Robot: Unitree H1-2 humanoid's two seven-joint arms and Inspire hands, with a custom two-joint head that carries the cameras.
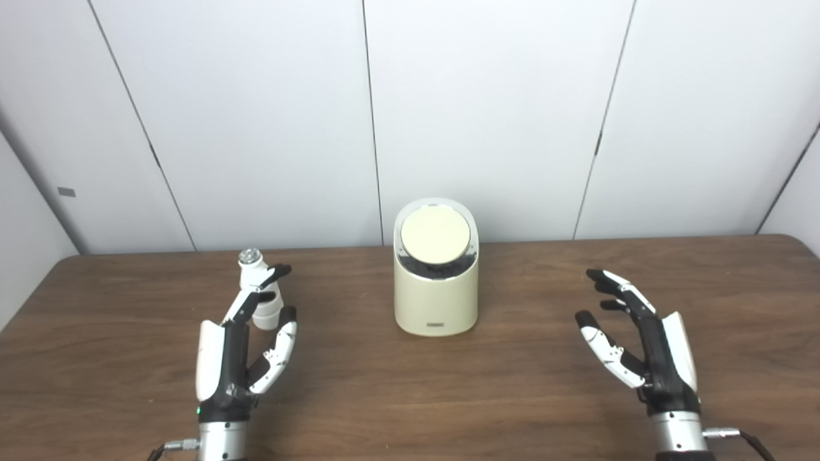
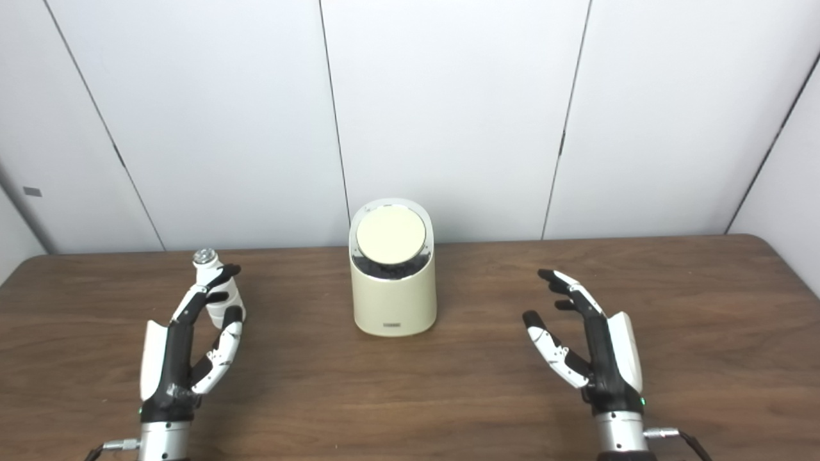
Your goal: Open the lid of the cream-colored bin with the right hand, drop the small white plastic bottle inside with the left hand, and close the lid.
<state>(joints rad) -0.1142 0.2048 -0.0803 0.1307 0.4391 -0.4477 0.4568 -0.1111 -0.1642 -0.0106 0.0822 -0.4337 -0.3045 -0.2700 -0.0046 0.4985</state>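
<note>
On the brown tabletop stands the cream-colored bin, right in the middle and toward the back. Its round lid is shut and tips a little toward the robot. The small white plastic bottle stands upright to the left of the bin, well apart from it.

The left hand is released, fingers spread, holding nothing. Its fingertips reach up in front of the bottle, but I cannot tell if they touch it. The right hand is released too, empty, and far off to the right of the bin.

The bottle looks light and hard, and its smooth plastic could be slippery. It is thin and tall with a shiny cap, so a bump may knock it over. I think the best place to hold it is around the fat lower part, with fingers on one side and the thumb on the other. The lid looks stiff and light. Pushing or lifting at its edge seems best, but how it opens does not show.

Both views show almost the same thing. The right eye view shows a bit more of the bottle's neck clear of the fingers. The left eye view shows more of the dark gap under the lid.
</note>
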